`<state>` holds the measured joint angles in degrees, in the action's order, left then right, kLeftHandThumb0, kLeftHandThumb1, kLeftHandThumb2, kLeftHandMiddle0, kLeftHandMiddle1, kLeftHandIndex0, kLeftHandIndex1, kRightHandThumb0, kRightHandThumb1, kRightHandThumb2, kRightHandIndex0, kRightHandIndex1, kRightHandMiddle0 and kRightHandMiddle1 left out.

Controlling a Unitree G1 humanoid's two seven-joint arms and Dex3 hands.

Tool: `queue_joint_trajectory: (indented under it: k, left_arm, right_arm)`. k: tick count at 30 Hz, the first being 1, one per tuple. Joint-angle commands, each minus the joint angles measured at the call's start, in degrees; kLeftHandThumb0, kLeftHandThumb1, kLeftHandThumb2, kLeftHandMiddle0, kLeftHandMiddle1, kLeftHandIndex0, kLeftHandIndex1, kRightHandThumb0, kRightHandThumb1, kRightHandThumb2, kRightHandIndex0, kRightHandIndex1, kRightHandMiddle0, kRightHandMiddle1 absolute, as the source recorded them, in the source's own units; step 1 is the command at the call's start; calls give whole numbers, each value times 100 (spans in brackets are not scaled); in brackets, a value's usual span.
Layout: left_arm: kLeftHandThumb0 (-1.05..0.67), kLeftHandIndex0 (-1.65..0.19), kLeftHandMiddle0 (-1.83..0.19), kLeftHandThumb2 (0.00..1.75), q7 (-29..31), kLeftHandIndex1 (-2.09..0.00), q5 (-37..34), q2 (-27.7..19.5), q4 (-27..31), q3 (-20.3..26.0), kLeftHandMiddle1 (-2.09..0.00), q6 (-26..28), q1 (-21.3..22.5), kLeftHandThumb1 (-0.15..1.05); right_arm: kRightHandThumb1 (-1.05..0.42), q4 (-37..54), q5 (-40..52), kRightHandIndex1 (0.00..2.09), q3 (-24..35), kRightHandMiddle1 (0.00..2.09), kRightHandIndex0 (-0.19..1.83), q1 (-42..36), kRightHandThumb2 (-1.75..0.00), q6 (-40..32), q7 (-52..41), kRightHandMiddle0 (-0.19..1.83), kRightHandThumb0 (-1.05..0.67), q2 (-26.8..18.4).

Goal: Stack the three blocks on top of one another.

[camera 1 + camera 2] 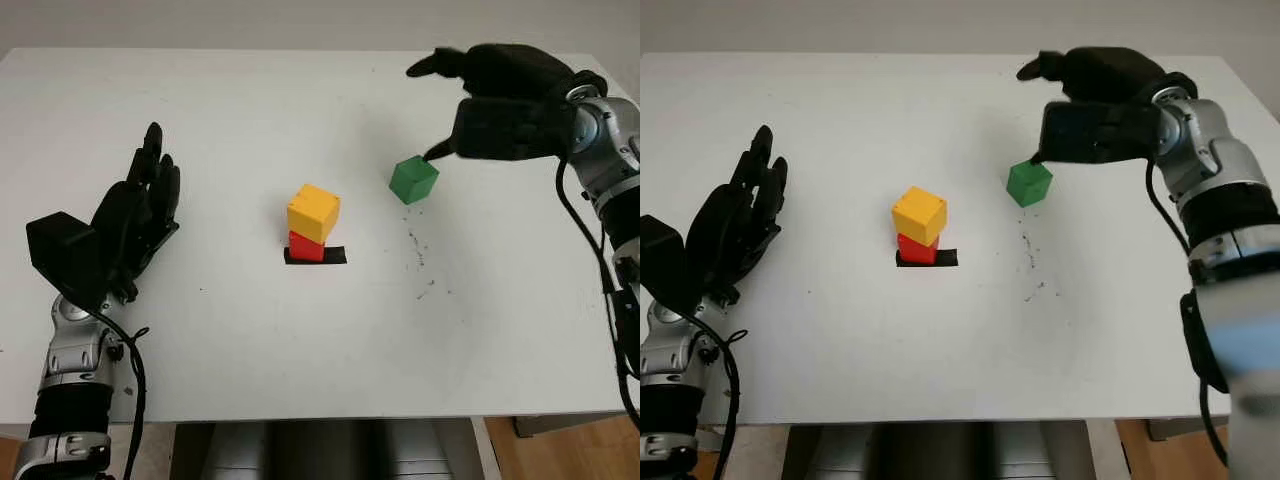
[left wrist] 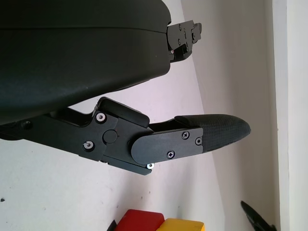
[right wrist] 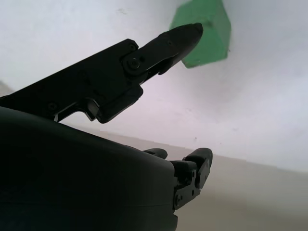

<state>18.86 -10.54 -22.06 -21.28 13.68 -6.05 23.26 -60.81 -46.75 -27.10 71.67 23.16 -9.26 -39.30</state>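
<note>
2 blocks stacked, 1 loose, on the white table.
Yellow cube sits skewed atop red cube on black tape; plain green cube lies right, beside the empty, uncurled right hand. Left hand open at left. No writing.

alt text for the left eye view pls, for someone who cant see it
A yellow block sits stacked on a red block at the centre of a white table. The right robot hand hovers open beside a green block; the left robot hand is open at the left.

My hands look matt black plastic; the blocks smooth and matt, the table smooth matt white
</note>
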Motion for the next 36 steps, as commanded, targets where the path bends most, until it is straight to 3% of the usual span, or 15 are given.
queue_joint_trajectory:
  k: [1,13,19,36]
  left_arm:
    - [-76,19,19,57,-17,0,43,-45,93,-31,0,35,36,105]
    - [-74,19,19,49,-96,0,-16,61,87,-31,0,111,56,105]
    - [-76,19,19,45,-218,0,57,84,131,-109,0,168,17,105]
    - [-75,19,19,48,-175,0,121,33,145,-111,0,112,-52,105]
  right_arm:
    - [-79,-79,-217,7,-200,23,24,283,-5,79,110,23,-64,-133]
    - [-78,-445,-810,3,-886,17,17,391,-6,503,592,31,-64,-32]
    - [-79,-547,-738,5,-903,16,17,182,-6,591,1045,36,-58,51]
    - [-81,-932,-369,6,-843,11,18,-111,-5,321,1168,41,-54,382]
